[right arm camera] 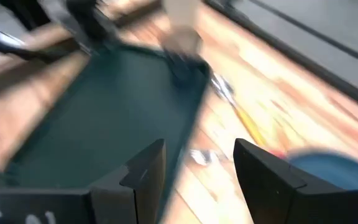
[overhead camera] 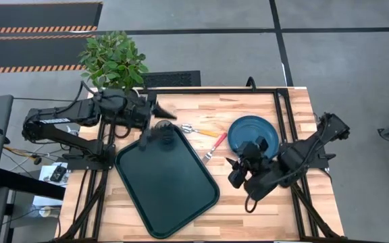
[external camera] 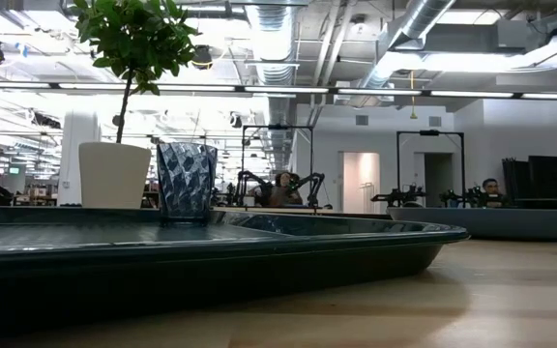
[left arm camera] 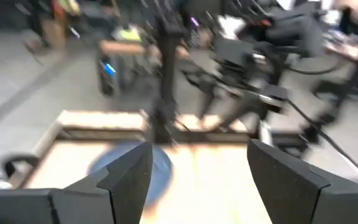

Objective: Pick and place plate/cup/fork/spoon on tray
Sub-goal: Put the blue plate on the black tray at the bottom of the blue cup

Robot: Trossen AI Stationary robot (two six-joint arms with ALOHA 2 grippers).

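The dark green tray (overhead camera: 167, 179) lies slantwise on the table's middle. The smoky cup (overhead camera: 162, 133) stands upright on the tray's far corner; it also shows in the low view (external camera: 185, 181). The blue-teal plate (overhead camera: 252, 129) lies on the table right of the tray. The orange-handled spoon (overhead camera: 204, 131) and the red-handled fork (overhead camera: 216, 143) lie on the wood between the tray and the plate. My left gripper (overhead camera: 169, 113) is open and empty, high above the tray's far corner. My right gripper (overhead camera: 235, 169) is open and empty, by the plate's near-left rim.
A potted plant (overhead camera: 113, 61) in a white pot (external camera: 114, 174) stands at the far left corner. Black frame rails (overhead camera: 282, 115) run along the table's sides. Bare wood shows near the front edge right of the tray (overhead camera: 262, 216).
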